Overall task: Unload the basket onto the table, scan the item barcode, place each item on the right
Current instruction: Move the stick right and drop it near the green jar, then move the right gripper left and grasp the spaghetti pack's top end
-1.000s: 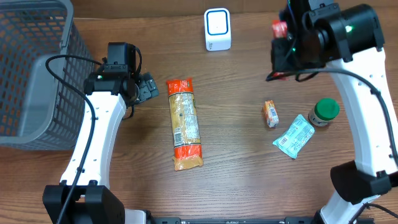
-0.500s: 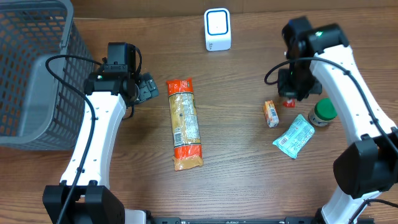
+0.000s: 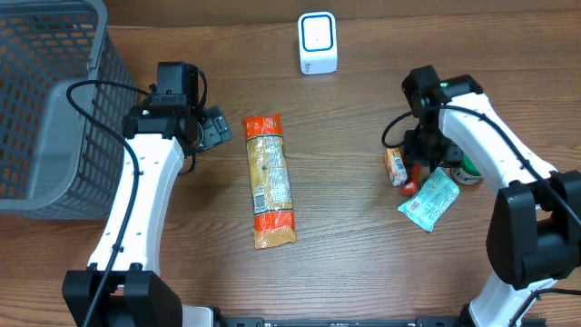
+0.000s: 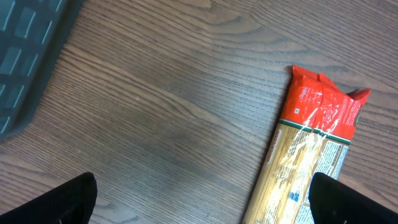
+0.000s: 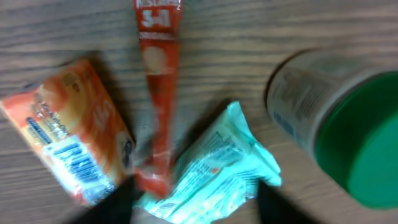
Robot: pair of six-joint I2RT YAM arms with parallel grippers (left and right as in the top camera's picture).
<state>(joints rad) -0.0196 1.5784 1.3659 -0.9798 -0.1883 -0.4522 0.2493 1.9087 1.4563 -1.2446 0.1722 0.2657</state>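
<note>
The tabletop [image 3: 354,227] is of brown wood with visible grain. At its left edge stands a grey mesh basket [image 3: 54,54]. Near the far edge, in the middle, stands a white scanner [image 3: 317,43]. A long pasta packet [image 3: 269,180] with orange-red ends lies flat left of centre, apart from the other things. On the right side a small orange packet [image 3: 394,166], a red stick sachet [image 5: 155,93] and a teal packet [image 3: 430,199] lie close together; the sachet is between the other two and its end touches the teal one. Just beside them stands a jar [image 5: 336,118] with a green lid.
</note>
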